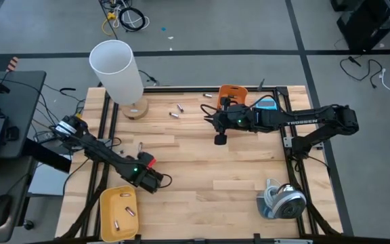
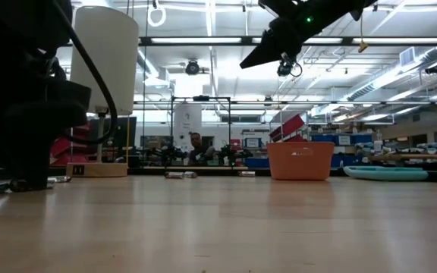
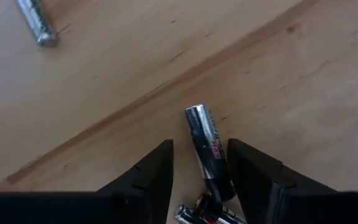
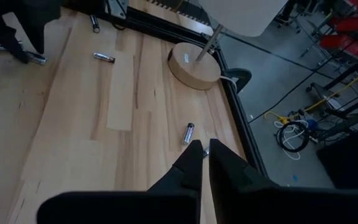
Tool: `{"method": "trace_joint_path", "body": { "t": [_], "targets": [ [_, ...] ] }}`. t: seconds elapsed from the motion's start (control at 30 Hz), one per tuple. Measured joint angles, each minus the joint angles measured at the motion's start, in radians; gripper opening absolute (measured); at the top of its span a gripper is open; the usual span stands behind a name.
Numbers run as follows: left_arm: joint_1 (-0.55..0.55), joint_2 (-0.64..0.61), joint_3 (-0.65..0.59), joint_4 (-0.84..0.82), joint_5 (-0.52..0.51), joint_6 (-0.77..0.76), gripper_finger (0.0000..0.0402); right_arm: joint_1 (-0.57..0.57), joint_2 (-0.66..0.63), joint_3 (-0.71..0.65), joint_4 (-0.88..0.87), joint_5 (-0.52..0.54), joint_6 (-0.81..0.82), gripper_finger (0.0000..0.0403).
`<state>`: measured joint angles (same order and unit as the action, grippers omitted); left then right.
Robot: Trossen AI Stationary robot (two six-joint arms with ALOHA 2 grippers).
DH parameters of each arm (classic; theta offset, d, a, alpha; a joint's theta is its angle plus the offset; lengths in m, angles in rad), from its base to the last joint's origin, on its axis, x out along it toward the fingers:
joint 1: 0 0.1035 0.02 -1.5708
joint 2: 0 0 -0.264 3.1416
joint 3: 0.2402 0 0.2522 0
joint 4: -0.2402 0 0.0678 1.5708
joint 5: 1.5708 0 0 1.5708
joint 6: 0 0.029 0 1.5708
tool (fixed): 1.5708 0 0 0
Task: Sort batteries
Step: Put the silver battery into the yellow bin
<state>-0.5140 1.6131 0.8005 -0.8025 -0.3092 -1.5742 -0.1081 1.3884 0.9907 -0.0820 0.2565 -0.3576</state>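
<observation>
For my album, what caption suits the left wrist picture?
Open left tool straddling a silver battery on the wooden table.

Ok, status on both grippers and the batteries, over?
Left gripper open, low, straddling a silver battery. Right gripper shut, raised, empty. Three batteries in yellow bin. Nothing blocking.

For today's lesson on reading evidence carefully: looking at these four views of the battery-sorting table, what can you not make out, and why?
- Orange bin, high view: the right arm covers its inside, so its contents are hidden.
- Left gripper, high view: too small to show the battery lying between its open fingers; the wrist views show it.
- Batteries, low view: too far and small to tell types.
- Yellow tray, high view: its batteries are too small to tell types.
</observation>
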Motion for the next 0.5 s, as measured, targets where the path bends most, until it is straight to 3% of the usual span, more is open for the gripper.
{"method": "trace_joint_path", "body": {
  "t": [0.1, 0.3, 0.5],
  "targets": [
    [0.000, 0.002, 0.000, 0.004, 0.000, 0.030, 0.0124, 0.000, 0.000, 0.000, 0.008, 0.000, 0.000, 0.0014],
    [0.000, 0.001, 0.001, -0.001, -0.020, 0.105, 0.0023, 0.000, 0.000, 0.000, 0.021, -0.030, 0.039, 0.0012],
    [0.002, 0.007, 0.040, -0.070, -0.028, 0.213, 0.0021, 0.001, 0.000, 0.000, 0.023, -0.095, 0.082, 0.0016]
  ]
}}
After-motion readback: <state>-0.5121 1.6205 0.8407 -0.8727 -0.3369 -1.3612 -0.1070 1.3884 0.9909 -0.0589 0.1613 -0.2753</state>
